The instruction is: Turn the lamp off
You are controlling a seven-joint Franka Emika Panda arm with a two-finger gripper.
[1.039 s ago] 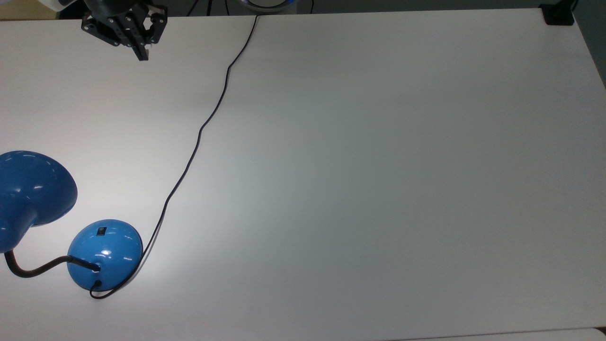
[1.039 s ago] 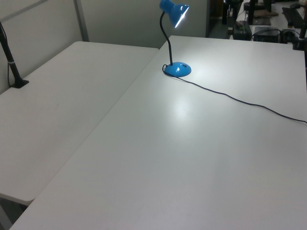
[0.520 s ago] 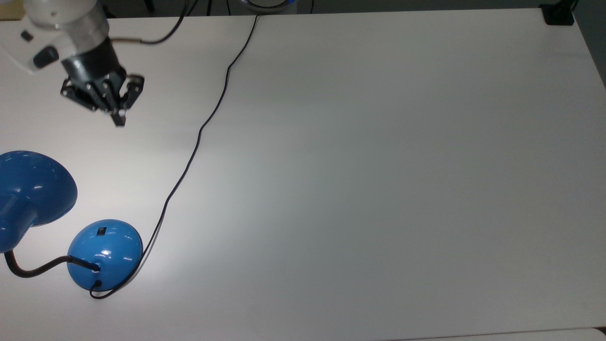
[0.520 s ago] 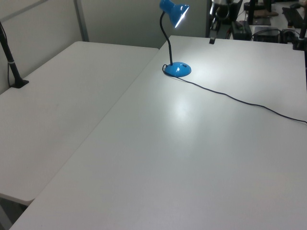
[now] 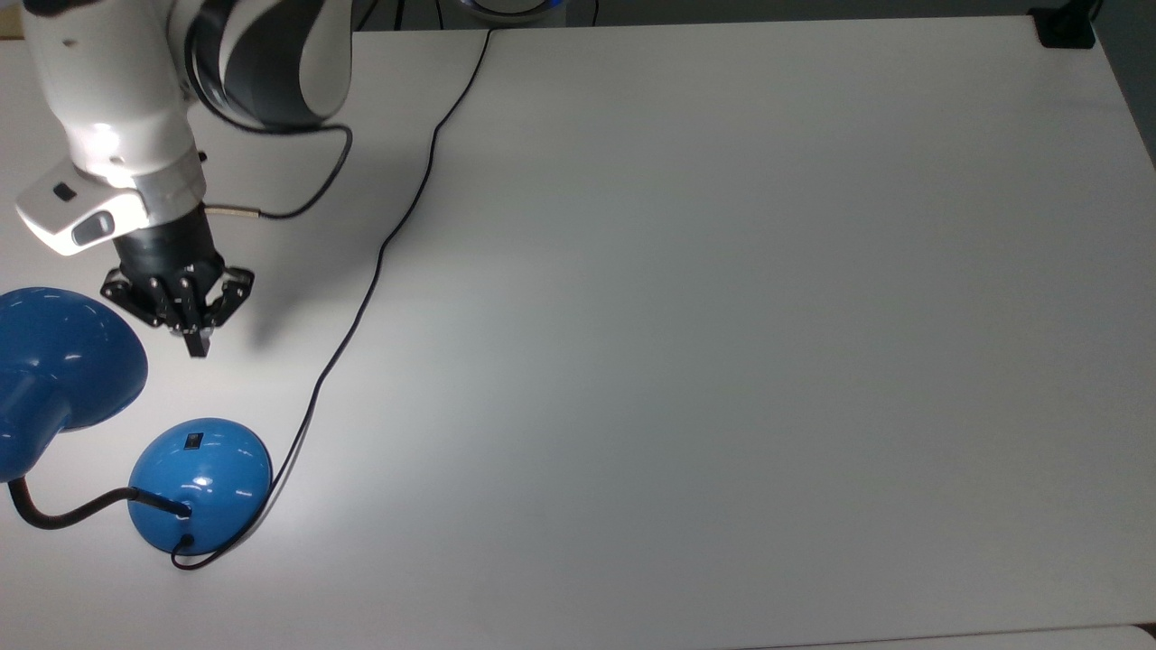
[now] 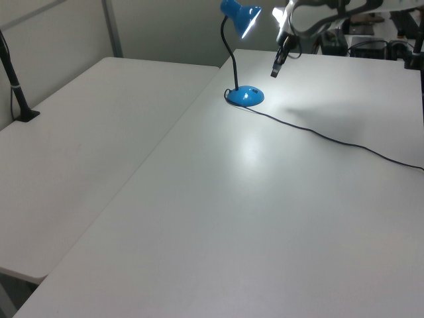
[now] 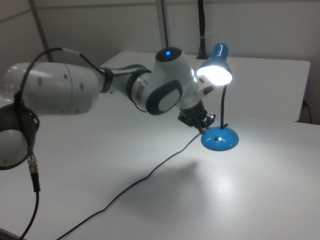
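Fingers (image 5: 197,341) of the gripper (image 5: 198,347) are pressed close together, and they hold nothing. They point down and hang above the white table (image 5: 722,316) without touching it.

The lamp (image 5: 200,483) is shiny blue. It has a round base like a dome with a tiny black switch (image 5: 193,441) on top, a bendy black neck and a blue shade. In the right view its light is on, glowing bright. A thin black cord (image 5: 379,257) runs from the base across the table.

In the top view, the lamp sits near the top view's left edge. Its base is below the gripper, close but apart, and the shade is just to the top view's left of the fingers.
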